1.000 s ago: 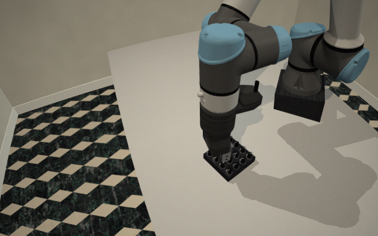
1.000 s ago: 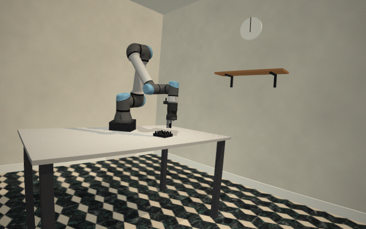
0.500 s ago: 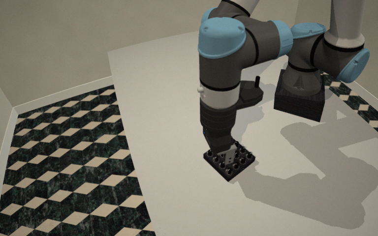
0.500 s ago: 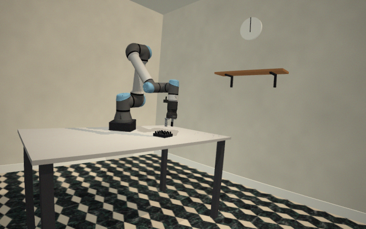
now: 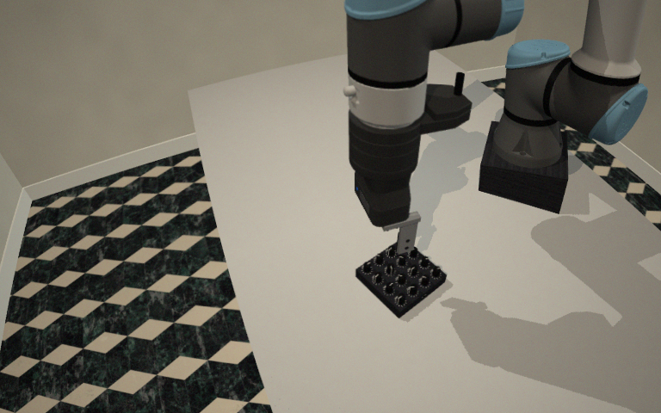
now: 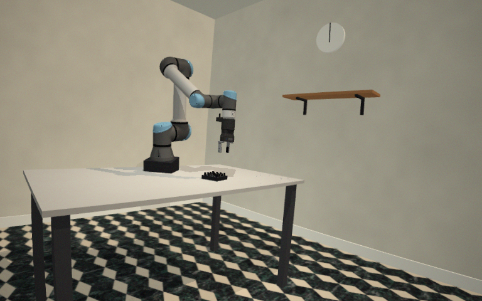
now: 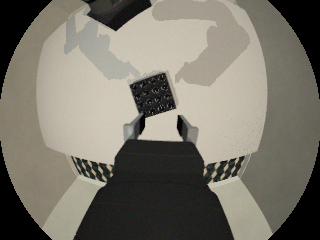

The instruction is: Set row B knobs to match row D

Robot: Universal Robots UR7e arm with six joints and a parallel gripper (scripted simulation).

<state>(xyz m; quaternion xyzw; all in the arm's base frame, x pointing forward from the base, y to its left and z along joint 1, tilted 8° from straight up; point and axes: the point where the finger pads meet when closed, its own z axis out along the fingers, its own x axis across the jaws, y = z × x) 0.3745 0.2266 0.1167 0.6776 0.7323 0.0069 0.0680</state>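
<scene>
From my seat I have the knob box (image 5: 400,280) (image 6: 214,176) (image 7: 153,95) resting on the pale surface (image 5: 302,243) (image 6: 142,191) (image 7: 215,110), knobs upward. The hand (image 5: 403,247) (image 6: 223,150) (image 7: 161,120) is spread wide and holds nothing; in the exterior view it hangs well above the surface, at between twelve and one o'clock from the box, its fingers pointing down. No part of it touches the box.

My top view shows the box turned like a diamond, its corners roughly toward twelve, three, six and nine. The arm's black base block (image 5: 522,188) (image 6: 160,165) (image 7: 116,22) stands between one and two o'clock from it there, and a broad shadow (image 5: 526,335) (image 7: 215,55) lies toward four. Through the wrist view, I find the box just beyond the fingertips — between eleven and twelve — with the base block at eleven from the box and that same broad shadow at two.

I can make out the four rows of knobs, but their lines and printed names are too small for me to read — I cannot tell whether row B matches row D.
</scene>
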